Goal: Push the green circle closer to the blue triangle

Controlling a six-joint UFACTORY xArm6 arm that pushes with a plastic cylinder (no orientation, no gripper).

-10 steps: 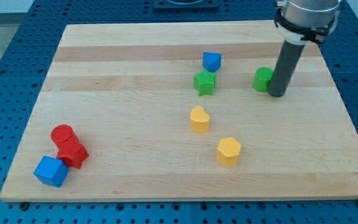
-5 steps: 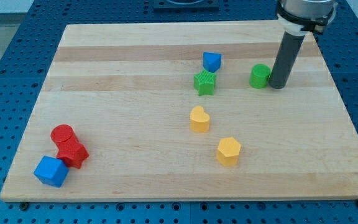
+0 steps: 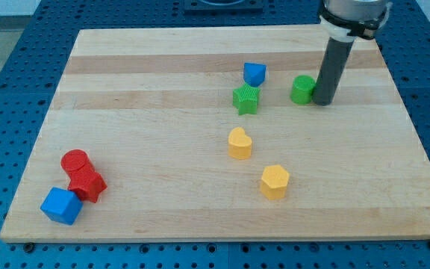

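The green circle (image 3: 301, 89) lies on the wooden board (image 3: 163, 134) at the view's upper right. The blue triangle (image 3: 254, 73) lies to its left and slightly higher, about a block's width and a half away. My tip (image 3: 322, 101) rests on the board against the green circle's right side. The dark rod rises from there toward the view's top right.
A green star (image 3: 246, 99) sits just below the blue triangle. A yellow heart (image 3: 239, 143) and a yellow hexagon (image 3: 274, 181) lie lower in the middle. At the lower left are a red cylinder (image 3: 75, 161), another red block (image 3: 88, 184) and a blue cube (image 3: 60, 205).
My tip has moved left and slightly up, pushing the green circle left toward the blue triangle. The other blocks have not moved.
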